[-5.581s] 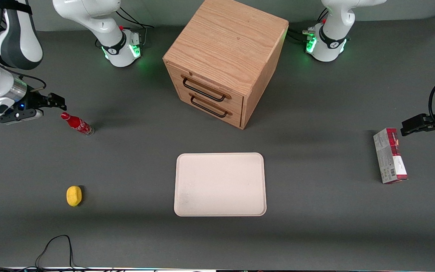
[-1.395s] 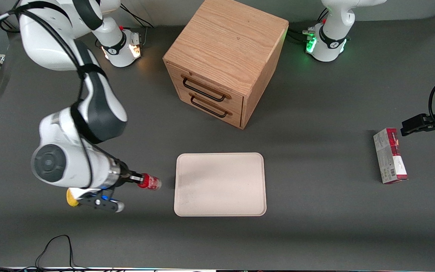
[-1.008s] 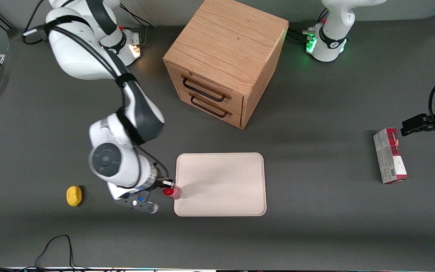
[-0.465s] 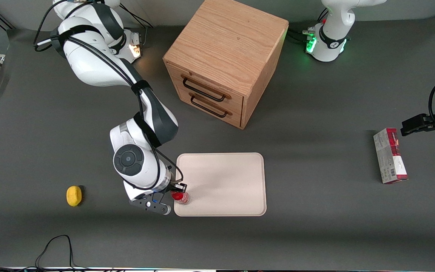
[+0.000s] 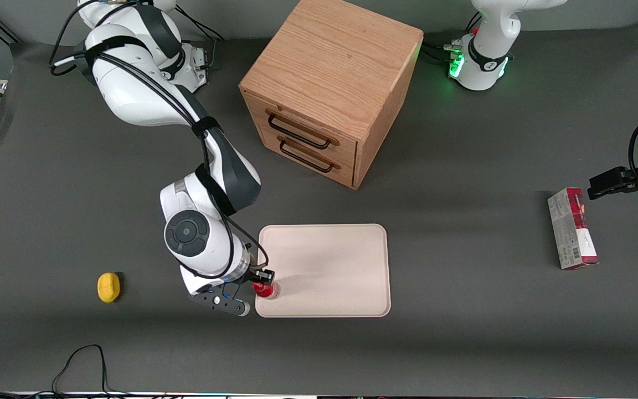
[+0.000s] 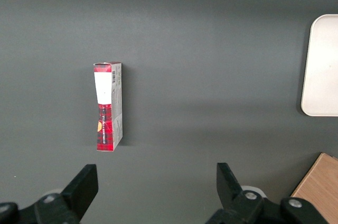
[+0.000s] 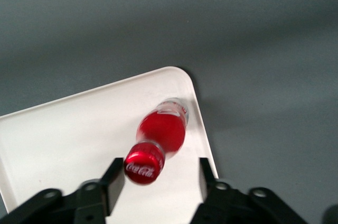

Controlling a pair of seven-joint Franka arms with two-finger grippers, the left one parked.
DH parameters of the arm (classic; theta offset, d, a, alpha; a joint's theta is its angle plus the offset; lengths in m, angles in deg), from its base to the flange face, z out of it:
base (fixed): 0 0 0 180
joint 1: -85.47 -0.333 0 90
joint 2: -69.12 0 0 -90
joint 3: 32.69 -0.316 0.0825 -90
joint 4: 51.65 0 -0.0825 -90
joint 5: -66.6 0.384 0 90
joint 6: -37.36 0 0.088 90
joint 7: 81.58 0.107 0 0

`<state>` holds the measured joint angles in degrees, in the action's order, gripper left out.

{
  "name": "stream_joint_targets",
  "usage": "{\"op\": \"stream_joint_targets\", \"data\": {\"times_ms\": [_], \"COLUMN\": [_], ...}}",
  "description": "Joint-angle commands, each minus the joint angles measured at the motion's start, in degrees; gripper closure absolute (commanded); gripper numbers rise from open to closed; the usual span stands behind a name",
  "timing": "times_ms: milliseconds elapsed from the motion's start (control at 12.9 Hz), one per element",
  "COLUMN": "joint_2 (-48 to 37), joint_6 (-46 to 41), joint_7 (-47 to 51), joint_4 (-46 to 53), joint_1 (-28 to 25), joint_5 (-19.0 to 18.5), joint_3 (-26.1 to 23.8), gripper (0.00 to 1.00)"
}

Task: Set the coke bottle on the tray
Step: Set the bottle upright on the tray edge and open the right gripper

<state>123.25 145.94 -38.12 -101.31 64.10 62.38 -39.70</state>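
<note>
The coke bottle [image 5: 267, 290] stands on the tray [image 5: 330, 260], in the tray's corner nearest the front camera at the working arm's end. In the right wrist view the bottle [image 7: 161, 130] shows from above, red cap toward the camera, close to the tray's rim [image 7: 199, 113]. My gripper [image 5: 262, 282] hangs just over the bottle. It is open [image 7: 161, 174]: the cap sits close to one finger and well apart from the other.
A wooden drawer cabinet [image 5: 330, 91] stands farther from the front camera than the tray. A yellow lemon [image 5: 108, 287] lies toward the working arm's end. A red-and-white carton [image 5: 572, 228] lies toward the parked arm's end and also shows in the left wrist view [image 6: 108, 106].
My gripper took the bottle from the table at the working arm's end and carried it to the tray's corner. Over the last half second the arm has barely shifted.
</note>
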Motion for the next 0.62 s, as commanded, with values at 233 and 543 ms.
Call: {"op": "stream_joint_targets", "data": {"times_ms": [233, 543], "joint_2": [-0.9, -12.5], "joint_6": [-3.4, -10.7], "joint_7": [1.5, -4.5], "joint_4": [1.6, -8.8], "joint_1": [-0.2, 3.3], "joint_5": [-1.2, -0.3], "joint_3": [0.2, -0.2], "gripper": [0.00, 0.00]}}
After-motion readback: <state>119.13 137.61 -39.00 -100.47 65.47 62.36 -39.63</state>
